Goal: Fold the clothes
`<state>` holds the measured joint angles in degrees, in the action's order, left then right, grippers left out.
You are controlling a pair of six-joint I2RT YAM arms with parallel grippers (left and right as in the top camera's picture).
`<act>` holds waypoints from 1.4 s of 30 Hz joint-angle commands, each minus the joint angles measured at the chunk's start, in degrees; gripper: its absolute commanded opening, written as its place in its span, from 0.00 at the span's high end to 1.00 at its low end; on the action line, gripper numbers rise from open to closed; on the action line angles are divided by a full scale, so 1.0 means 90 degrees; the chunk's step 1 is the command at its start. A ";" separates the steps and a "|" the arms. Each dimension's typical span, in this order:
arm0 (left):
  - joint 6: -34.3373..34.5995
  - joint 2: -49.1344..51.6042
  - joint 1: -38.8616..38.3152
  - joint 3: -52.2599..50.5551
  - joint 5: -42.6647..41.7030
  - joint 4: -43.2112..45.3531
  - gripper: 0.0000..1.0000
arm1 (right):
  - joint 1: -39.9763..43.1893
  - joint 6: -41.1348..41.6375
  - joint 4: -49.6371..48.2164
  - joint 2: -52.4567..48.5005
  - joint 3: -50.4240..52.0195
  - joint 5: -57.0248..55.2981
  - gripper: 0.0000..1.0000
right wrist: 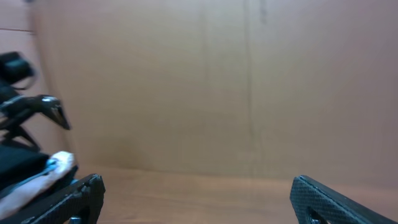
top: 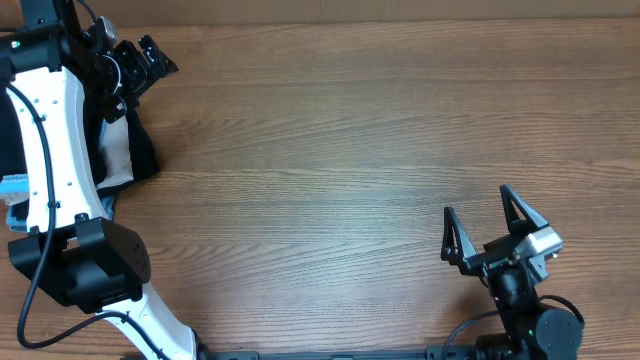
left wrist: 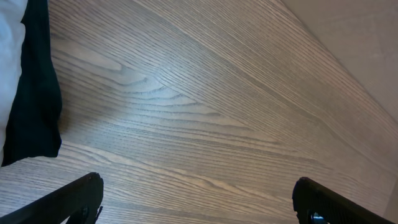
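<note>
Black T-shirt (top: 143, 150): where is it lying? (KM)

Far left edge of the wooden table (top: 350, 150), bunched beside the left arm (top: 55, 130), whose white links cover most of it from overhead. Left wrist view shows a dark fold (left wrist: 34, 93) of it at the frame's left side, flat on the wood. (RT)

Any other cloth with it? (KM)

Pale fabric (top: 118, 165) touches it on the arm side, and a bit of light blue cloth (top: 14, 186) shows at the picture's edge. How they are layered cannot be told. (RT)

Left gripper (top: 158, 55) status? (KM)

At the far left corner of the table, beyond the shirt. Jaws spread wide; its wrist camera shows bare wood between the fingers (left wrist: 68, 202). Nothing held, no contact with the cloth. (RT)

Right gripper (top: 478, 205)? (KM)

Near edge, right side, well apart from the shirt. Jaws equally wide, nothing between them. Its wrist camera looks level across the table at a plain tan wall (right wrist: 217, 81), both fingers (right wrist: 78, 196) at the bottom of the frame; the left arm appears blurred at far left. (RT)

Fold state of the shirt? (KM)

Cannot tell; too little of it is visible. (RT)
</note>
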<state>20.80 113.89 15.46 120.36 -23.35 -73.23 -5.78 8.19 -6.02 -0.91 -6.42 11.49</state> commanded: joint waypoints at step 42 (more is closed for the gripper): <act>-0.0053 -0.3036 -0.0245 -0.0029 0.1843 0.0000 0.00 | -0.0029 0.0260 0.1183 0.0075 0.0663 -0.1554 0.00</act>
<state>20.80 99.11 14.96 119.33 -14.94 -73.19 -5.76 10.31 4.80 -0.73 -1.04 -1.91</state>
